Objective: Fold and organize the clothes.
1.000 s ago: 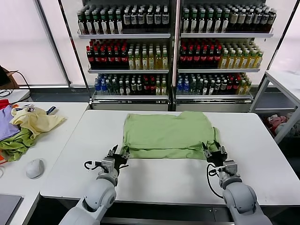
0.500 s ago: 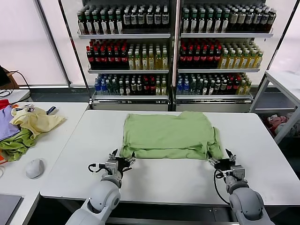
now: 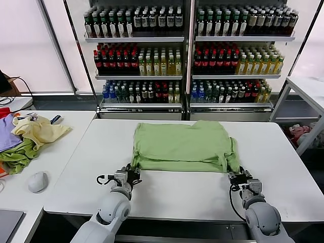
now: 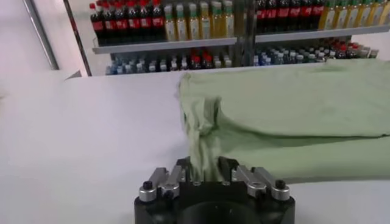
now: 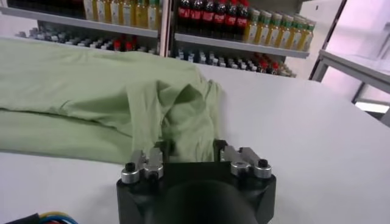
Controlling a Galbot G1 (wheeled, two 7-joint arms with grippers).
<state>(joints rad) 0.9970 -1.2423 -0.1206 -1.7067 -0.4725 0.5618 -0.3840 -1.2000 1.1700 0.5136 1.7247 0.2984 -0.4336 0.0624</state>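
— Where's the light green short-sleeved cotton shirt (image 3: 180,146)?

— Flat on my white bench (image 3: 71,177), partly folded. My left tool (image 3: 127,175) and right tool (image 3: 241,176) are each closing on a near corner.

— Advice?

— I'd lift both corners evenly, keeping the hem taut, so the fold lands square.

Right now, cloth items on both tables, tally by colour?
Light green shirt on the main table: 1
Pale yellow garment on the side table: 1
Darker green cloth: 1
Purple cloth: 1
Red cloth: 1
Orange cloth: 1
Total: 6
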